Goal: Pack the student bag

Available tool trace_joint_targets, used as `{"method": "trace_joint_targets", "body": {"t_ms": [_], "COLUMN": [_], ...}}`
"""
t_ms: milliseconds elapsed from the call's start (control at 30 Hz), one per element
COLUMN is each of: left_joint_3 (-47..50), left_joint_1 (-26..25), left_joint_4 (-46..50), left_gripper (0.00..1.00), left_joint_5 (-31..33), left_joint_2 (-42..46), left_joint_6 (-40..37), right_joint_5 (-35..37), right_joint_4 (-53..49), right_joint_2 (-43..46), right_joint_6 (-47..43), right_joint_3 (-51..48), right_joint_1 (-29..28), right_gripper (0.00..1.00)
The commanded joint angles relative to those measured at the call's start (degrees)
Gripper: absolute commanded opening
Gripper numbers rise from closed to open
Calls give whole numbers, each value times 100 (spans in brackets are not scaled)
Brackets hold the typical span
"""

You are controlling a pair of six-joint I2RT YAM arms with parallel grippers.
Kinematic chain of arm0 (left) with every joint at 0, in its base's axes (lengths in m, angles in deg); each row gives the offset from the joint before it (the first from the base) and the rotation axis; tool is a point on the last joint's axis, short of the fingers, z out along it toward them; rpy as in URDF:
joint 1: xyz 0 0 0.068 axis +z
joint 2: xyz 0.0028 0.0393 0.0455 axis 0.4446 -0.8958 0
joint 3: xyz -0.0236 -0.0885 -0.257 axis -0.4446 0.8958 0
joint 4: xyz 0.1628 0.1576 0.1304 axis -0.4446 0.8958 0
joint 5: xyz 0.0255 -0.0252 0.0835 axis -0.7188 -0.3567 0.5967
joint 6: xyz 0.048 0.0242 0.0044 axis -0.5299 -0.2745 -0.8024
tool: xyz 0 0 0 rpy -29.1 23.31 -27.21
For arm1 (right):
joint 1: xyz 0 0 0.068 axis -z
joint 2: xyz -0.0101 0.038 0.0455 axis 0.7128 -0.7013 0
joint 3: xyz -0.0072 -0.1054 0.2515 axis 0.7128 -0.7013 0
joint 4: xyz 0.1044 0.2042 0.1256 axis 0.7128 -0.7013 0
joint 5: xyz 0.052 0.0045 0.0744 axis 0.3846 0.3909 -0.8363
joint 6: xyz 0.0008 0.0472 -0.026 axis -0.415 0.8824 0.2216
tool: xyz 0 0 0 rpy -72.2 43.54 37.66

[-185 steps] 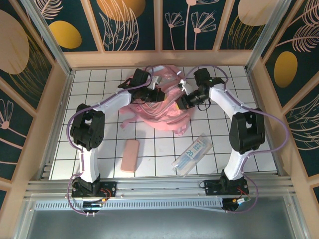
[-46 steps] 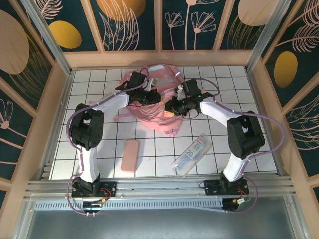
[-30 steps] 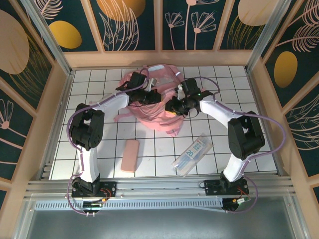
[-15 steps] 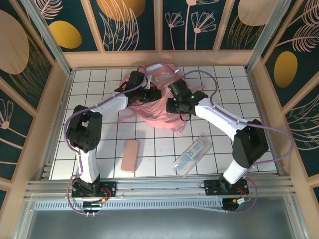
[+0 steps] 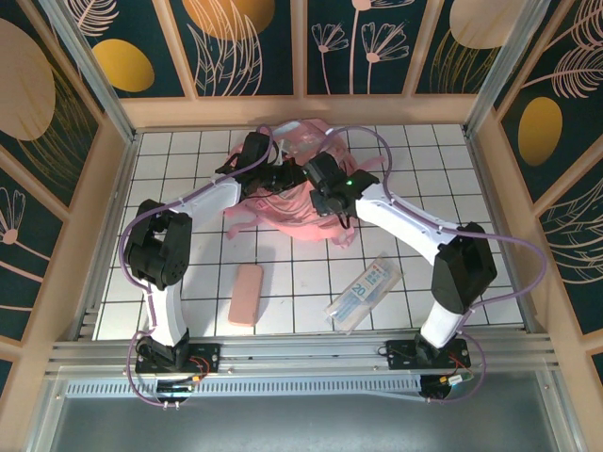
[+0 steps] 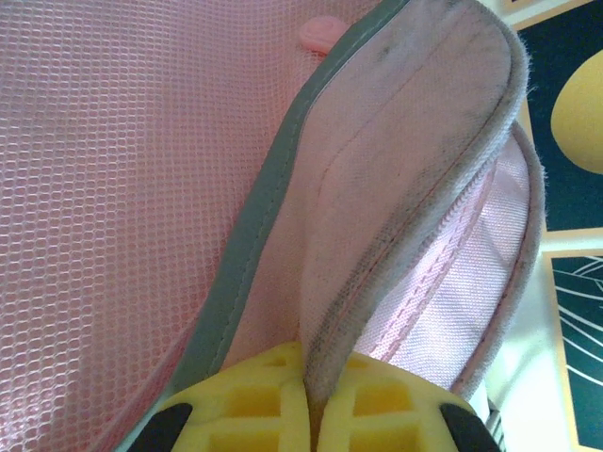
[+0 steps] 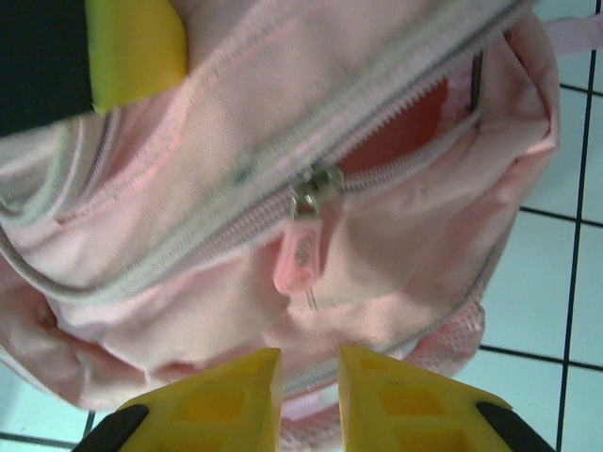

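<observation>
top view: the bag (image 5: 303,224) is seen lying at the far middle of the gridded table (image 5: 424,160), with both arms bent over it. the left gripper (image 5: 285,179) and the right gripper (image 5: 314,177) are set close together on top of the bag; their jaws cannot be told from here. a pink case (image 5: 247,294) and a clear pouch (image 5: 366,290) are laid nearer the bases, well apart from the bag.

left wrist: the left gripper (image 6: 311,414) is seen closed on a padded, grey-edged fold of the bag (image 6: 405,141), which is pinched between the yellow fingers (image 6: 250,400). pink mesh (image 6: 104,188) is spread to the left of the fold.

right wrist: the right gripper (image 7: 309,395) is held over the bag (image 7: 188,282), its jaws parted only narrowly, and nothing is gripped between them. a pink zip pull (image 7: 298,256) is hung just above the fingertips (image 7: 221,391), and the zip (image 7: 405,127) is partly opened to its right. a yellow finger of the left gripper (image 7: 137,47) is seen at the upper left, against the fabric.
</observation>
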Motion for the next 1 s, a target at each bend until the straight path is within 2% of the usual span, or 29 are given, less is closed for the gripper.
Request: {"method": "trace_joint_targets", "body": {"t_ms": [0, 233, 500, 767, 800, 867, 967], "left_joint_3": [-139, -96, -64, -63, -62, -60, -51], "left_joint_1": [11, 11, 10, 11, 7, 8, 10], "left_joint_4": [-437, -424, -433, -442, -442, -441, -448], "left_gripper": [0, 0, 0, 0, 0, 0, 0], "left_joint_5": [-293, -372, -394, -357, -349, -335, -358], "left_joint_2": [165, 162, 154, 118, 118, 102, 79], "left_joint_6": [320, 310, 324, 364, 356, 354, 374], "right_joint_5": [255, 465, 1372, 1560, 1644, 1724, 1642], "right_joint_4": [233, 305, 175, 186, 175, 176, 251], "right_joint_2": [-255, -618, -842, -899, -912, -935, -937], "right_joint_6": [-70, 104, 191, 184, 167, 141, 155], "right_joint_3": [220, 432, 540, 574, 588, 595, 525], "right_joint_1": [22, 82, 70, 45, 11, -29, -28], "right_gripper": [23, 23, 25, 21, 22, 30, 31]}}
